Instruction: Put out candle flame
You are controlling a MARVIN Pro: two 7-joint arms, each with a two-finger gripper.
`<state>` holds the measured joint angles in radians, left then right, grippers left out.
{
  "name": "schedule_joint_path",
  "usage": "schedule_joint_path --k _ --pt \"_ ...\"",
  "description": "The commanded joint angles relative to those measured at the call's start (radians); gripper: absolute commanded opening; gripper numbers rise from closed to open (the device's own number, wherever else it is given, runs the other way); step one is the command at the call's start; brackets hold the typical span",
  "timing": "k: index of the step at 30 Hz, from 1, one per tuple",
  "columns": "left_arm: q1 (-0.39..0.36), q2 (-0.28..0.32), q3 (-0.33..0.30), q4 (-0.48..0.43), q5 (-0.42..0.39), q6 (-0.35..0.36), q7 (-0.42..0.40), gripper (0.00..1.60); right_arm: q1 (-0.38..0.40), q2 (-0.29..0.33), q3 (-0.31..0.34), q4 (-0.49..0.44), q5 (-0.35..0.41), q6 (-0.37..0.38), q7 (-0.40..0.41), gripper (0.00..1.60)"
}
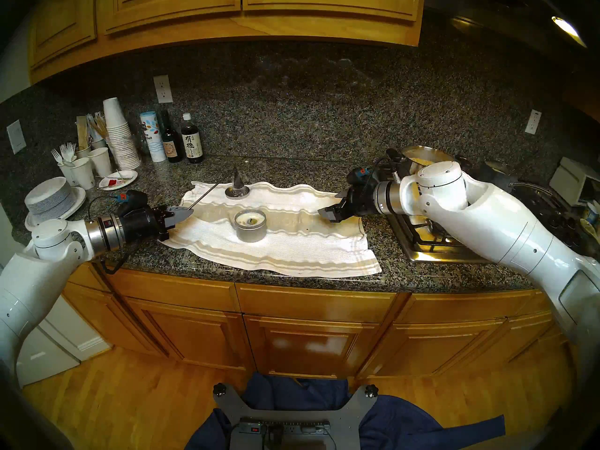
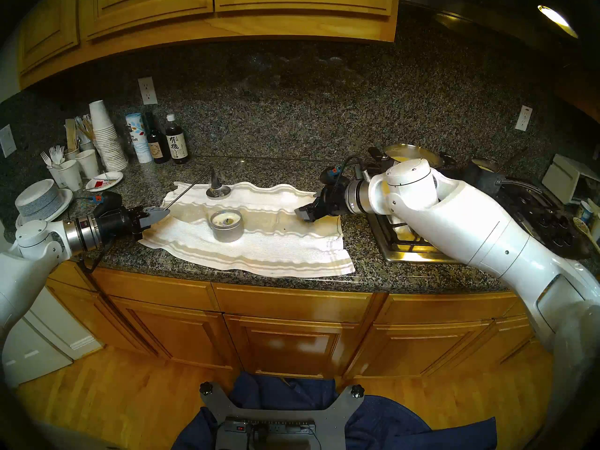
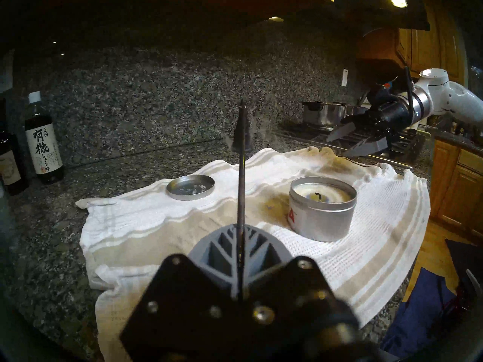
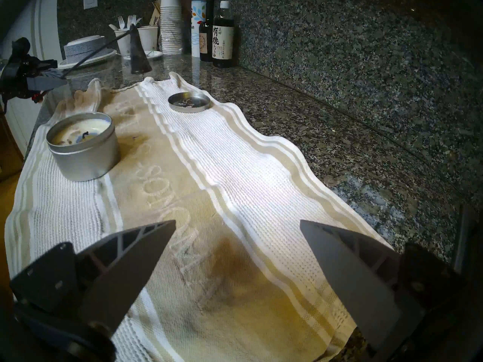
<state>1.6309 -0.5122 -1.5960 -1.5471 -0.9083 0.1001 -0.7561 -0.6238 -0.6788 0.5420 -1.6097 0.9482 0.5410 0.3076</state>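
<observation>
On the striped towel [image 1: 276,241] sits the candle [image 1: 250,225], no flame visible, while the left gripper [image 1: 181,215], clamped shut on the snuffer [image 1: 238,179], holds its cone above the lid [image 1: 237,192]; right gripper [image 1: 332,212] gapes empty; next, probably setting it down.

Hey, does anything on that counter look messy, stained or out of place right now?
Yes: the white towel under the candle is rumpled and blotched yellow-brown, darkest near the right gripper.
</observation>
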Motion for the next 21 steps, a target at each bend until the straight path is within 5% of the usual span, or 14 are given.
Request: schedule_joint_path --k 1,21 --pt "-0.103 -0.016 0.008 -0.006 0.016 0.002 0.061 0.00 0.037 -0.002 0.029 -0.007 -0.001 -0.011 0.001 1.60" --pt "-0.220 -0.078 0.098 0.049 0.093 0.064 0.148 0.00 0.037 -0.002 0.028 -0.007 -0.001 -0.011 0.001 1.60"
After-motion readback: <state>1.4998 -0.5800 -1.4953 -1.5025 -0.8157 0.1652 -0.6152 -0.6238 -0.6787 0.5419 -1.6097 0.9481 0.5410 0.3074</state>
